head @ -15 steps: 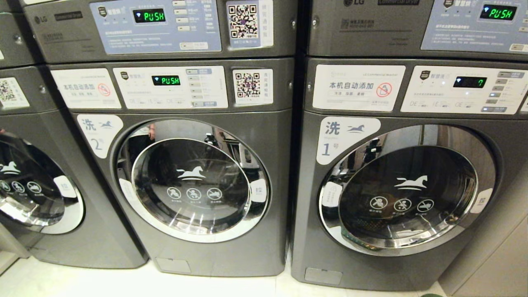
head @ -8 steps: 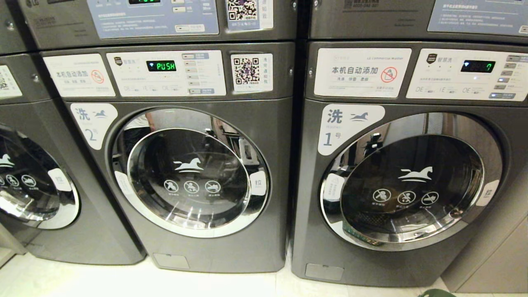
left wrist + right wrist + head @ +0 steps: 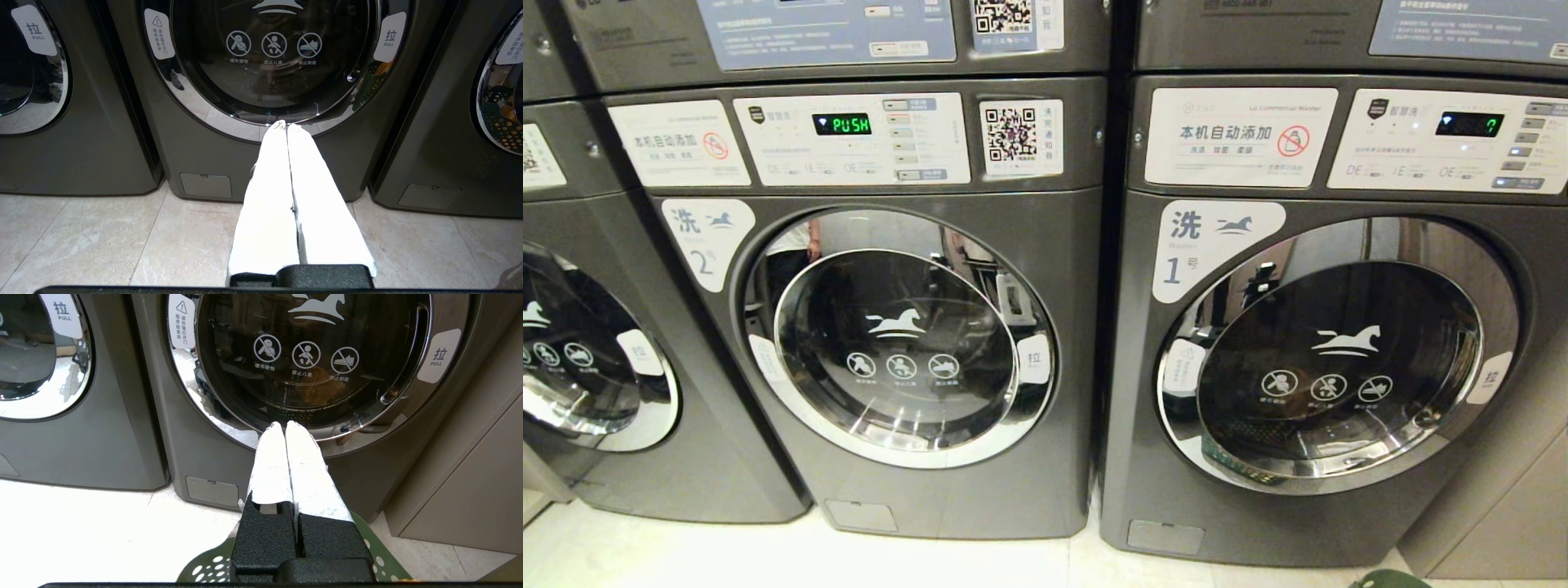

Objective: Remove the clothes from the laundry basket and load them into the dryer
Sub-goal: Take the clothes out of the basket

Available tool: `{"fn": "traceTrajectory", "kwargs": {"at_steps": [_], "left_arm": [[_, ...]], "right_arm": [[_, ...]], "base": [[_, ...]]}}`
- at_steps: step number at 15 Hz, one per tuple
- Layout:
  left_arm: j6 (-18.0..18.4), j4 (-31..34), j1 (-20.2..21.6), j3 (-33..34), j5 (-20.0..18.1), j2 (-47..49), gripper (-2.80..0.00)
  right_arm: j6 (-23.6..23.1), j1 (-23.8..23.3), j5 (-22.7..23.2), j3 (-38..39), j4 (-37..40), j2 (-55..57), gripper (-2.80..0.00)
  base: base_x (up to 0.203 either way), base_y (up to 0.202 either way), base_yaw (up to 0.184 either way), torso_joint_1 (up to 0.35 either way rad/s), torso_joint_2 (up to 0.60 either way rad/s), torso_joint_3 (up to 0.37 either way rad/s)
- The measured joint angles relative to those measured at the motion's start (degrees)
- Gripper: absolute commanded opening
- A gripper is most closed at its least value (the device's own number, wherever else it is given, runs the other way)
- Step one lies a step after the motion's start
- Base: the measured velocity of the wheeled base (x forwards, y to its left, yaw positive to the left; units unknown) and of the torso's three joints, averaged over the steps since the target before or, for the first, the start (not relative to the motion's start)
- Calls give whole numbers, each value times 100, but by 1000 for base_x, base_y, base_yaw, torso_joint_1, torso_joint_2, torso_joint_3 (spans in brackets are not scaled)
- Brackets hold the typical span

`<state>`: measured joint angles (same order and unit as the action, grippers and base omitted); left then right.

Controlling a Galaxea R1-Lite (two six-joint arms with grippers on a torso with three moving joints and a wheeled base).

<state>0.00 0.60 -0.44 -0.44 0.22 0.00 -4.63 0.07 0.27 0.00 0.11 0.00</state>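
1. facing a row of grey front-loading machines; machine 1 [image 3: 1331, 343] on the right, machine 2 [image 3: 898, 343] beside it, both round chrome-ringed doors closed, dark glass showing a white horse logo and three warning icons.
2. laundry basket [image 3: 212, 567] sitting on the pale floor tiles [image 3: 102, 241] just in front of machine 1, green plastic with round holes, only its rim showing.
3. left gripper [image 3: 286, 126] pointing at machine 2's door, white fingers pressed together, holding nothing.
4. right gripper [image 3: 284, 426] pointing at machine 1's door, fingers likewise closed and empty.
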Motion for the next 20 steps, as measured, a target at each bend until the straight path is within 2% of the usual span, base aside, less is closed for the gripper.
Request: {"fn": "traceTrajectory", "kwargs": {"at_steps": [7,12,16,20], "left_arm": [[-5,-82,0,30,1,0,-280],[2,-84,0,33,-1,0,-280],[2,-84,0,28,-1,0,-280],[0,-83,0,26,-1,0,-280]], "right_arm": [[52,0,-5,0,4,0,-280],[42,0,3,0,0,0,-280],[-233,0,130,0,2,0,-280],[-212,0,113,-7,13,0,-280]], "base": [[0,0,0,0,0,-14],[0,0,0,2,6,-171],[0,0,0,3,5,-195],[0,0,0,1,4,-201]]}}
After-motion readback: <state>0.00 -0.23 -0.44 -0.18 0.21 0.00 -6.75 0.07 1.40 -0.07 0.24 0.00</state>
